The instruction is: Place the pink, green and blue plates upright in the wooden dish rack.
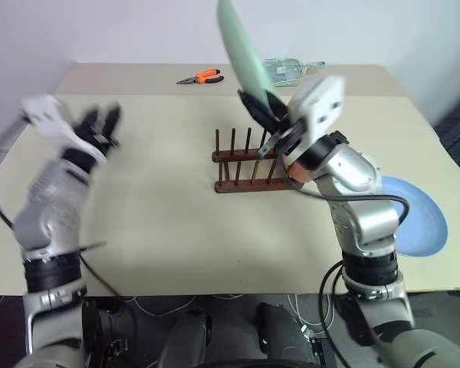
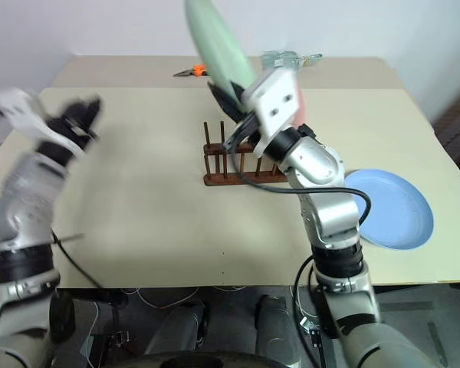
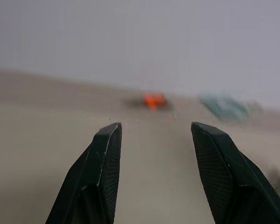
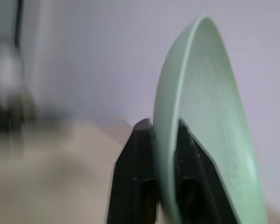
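My right gripper is shut on the lower rim of the green plate. It holds the plate on edge, tilted, in the air above the wooden dish rack. The right wrist view shows both fingers pinching the green plate. A sliver of pink shows behind my right wrist near the rack's right end; the rest is hidden. The blue plate lies flat on the table at the right. My left gripper hovers open and empty over the table's left side, far from the rack.
Orange-handled pliers and a clear glass bottle lie at the back of the tan table. Cables hang below the table's front edge.
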